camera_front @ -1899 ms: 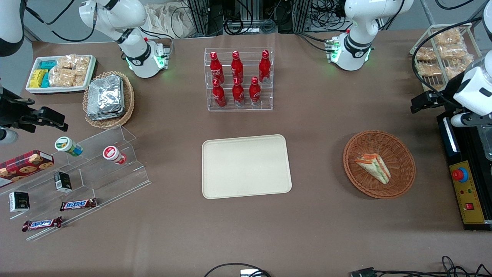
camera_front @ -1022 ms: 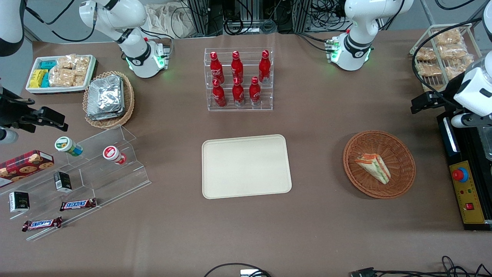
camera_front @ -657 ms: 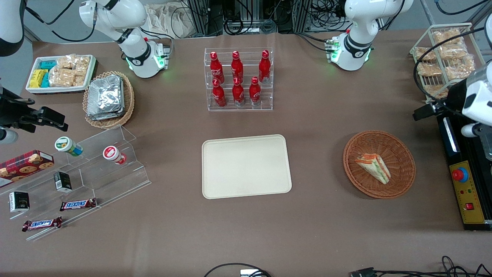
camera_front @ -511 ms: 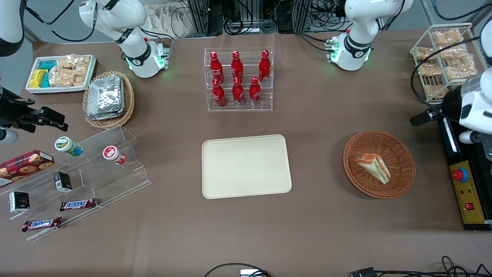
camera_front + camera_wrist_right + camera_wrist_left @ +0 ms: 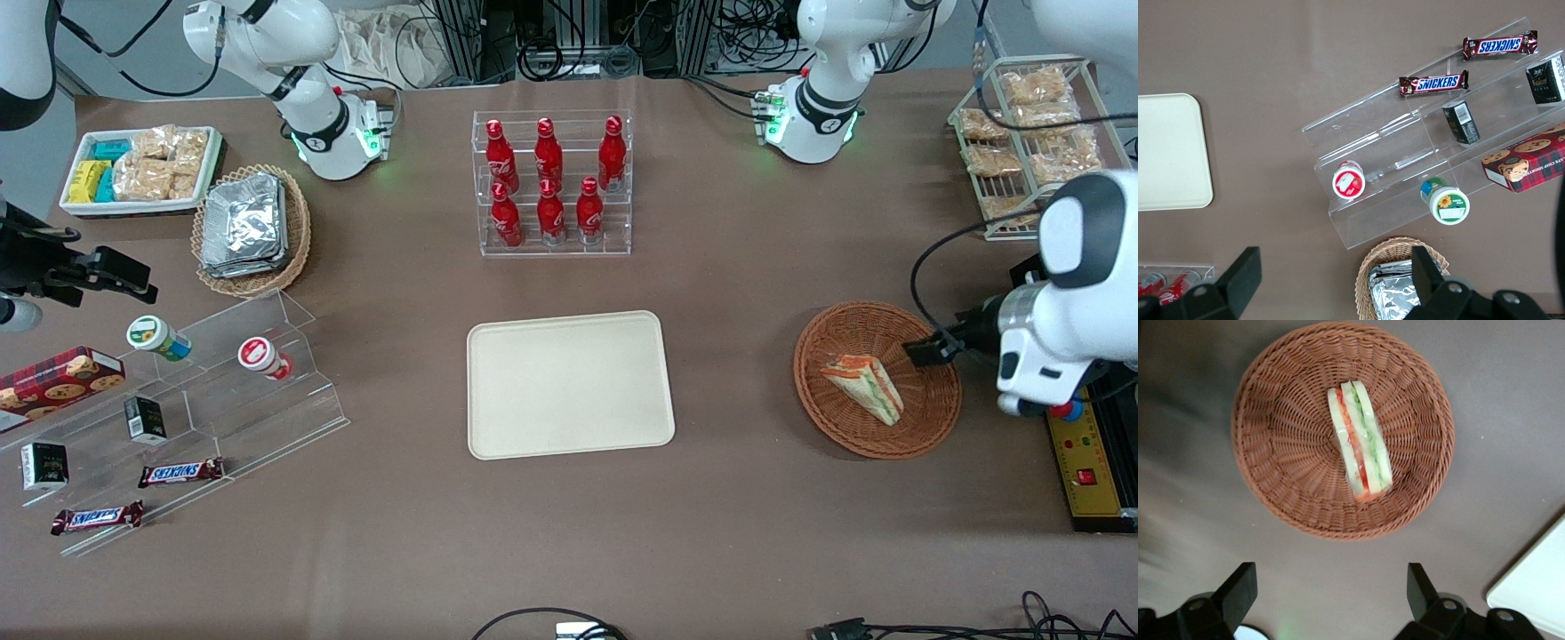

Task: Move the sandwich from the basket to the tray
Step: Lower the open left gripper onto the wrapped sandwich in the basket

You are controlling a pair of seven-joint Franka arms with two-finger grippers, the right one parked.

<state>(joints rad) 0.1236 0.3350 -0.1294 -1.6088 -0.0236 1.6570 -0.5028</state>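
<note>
The sandwich (image 5: 862, 388) (image 5: 1360, 445), a clear-wrapped white wedge with orange-red and green layers, lies in the round reddish-brown wicker basket (image 5: 933, 418) (image 5: 1275, 443). The cream tray (image 5: 569, 384) sits mid-table with nothing on it; one corner (image 5: 1538, 597) shows in the left wrist view. My left gripper (image 5: 1330, 593) hangs open, well above the table, just outside the basket's rim, with nothing between its black fingers (image 5: 1238, 587). In the front view the arm's white wrist (image 5: 1040, 356) sits at the basket's edge toward the working arm's end and the fingers show.
A black and yellow control box (image 5: 1089, 462) lies beside the basket at the table's end. A wire rack of bagged snacks (image 5: 1031, 133) stands farther from the camera. A clear rack of red bottles (image 5: 551, 182) stands farther back than the tray.
My left arm has swung from near the wire snack rack toward the front camera and now sits at the basket's edge. Sandwich, basket and tray have not moved.
</note>
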